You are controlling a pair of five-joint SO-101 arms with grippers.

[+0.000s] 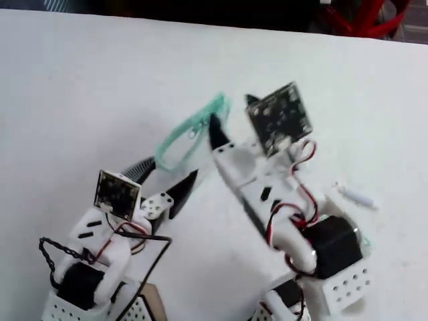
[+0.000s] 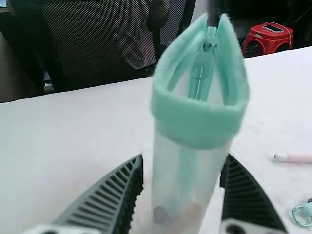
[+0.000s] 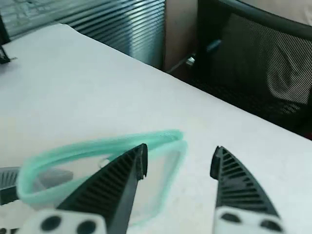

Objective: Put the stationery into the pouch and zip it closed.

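While bracing the pouch with the left gripper, leave that gripper spread as now: one jaw on each side of the closed end, one touching the clear wall, the other just beside it, no squeeze to be seen. Avoid clamping harder; likely enough to fold the soft wall and narrow the mouth. Pouch standing on the worktop between the two arms, mouth gaping upward, teal rim bowed wide, slider partway along it, no pen within. At the rim's far end, right gripper spread and holding nothing, one jaw at the teal rim, the other over the worktop beside it; touching or not, impossible to tell. Farther right, well apart from the pouch, loose pen on the worktop beside the right arm. Step in hand, at a guess: fetching that pen, with the zip left for later. Raise the right gripper straight up first, clear of the rim, to avoid dragging the pouch out from between the left jaws. Take the loose pen across its length and near one end, leaving a long free end for aiming. Bring it back over the pouch, tip low, and lower it in through the mouth rather than dropping it from above. Only afterwards pinch the slider and draw it along the rim.
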